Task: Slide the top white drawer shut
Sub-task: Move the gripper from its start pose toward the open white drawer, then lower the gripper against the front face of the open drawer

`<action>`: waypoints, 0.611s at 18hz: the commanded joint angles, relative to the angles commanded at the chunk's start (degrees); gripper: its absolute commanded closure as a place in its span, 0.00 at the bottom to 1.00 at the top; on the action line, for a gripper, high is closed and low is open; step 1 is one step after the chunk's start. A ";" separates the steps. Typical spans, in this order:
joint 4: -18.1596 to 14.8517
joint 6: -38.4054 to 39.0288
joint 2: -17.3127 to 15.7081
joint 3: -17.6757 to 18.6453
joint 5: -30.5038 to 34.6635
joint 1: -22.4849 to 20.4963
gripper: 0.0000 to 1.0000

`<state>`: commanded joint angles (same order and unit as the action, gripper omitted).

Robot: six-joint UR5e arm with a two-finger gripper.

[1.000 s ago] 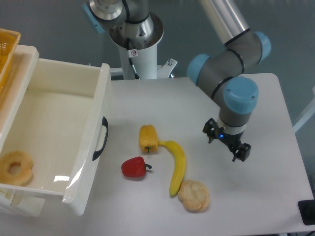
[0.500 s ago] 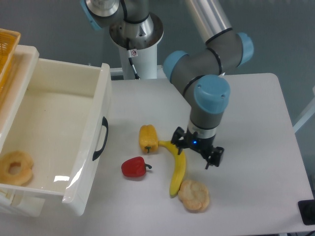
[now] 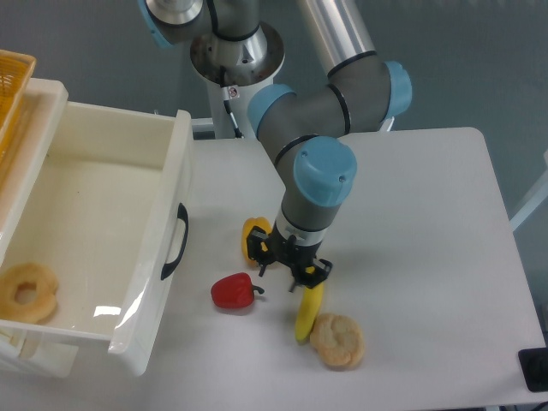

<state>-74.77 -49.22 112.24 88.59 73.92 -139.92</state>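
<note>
The boxy, glossy cream top white drawer (image 3: pixel 94 223) stands pulled out at nine o'clock on the matte surface (image 3: pixel 428 214), its curved black handle (image 3: pixel 175 242) facing the claw (image 3: pixel 287 263), fingers apart, empty.

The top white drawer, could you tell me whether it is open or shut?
Open. The top white drawer is pulled far out, its interior exposed, with a ring-shaped pastry inside.

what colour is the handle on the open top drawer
Black: a curved black handle on the cream-white front of the top white drawer, seen in the fixed camera view.
</note>
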 joint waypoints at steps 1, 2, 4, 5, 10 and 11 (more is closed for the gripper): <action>-2.55 0.00 -0.61 -0.09 -0.78 -0.17 1.00; -5.01 0.00 -0.97 -0.35 -2.18 -0.44 1.00; -8.19 0.00 -1.49 -0.35 -3.43 -0.62 1.00; -8.81 0.00 -1.93 -0.35 -3.78 -0.62 1.00; -8.64 3.86 -2.73 -0.53 -12.99 -0.44 1.00; -8.64 4.74 -2.73 -0.53 -15.27 -0.35 1.00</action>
<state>-83.41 -44.48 109.51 88.07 58.65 -140.27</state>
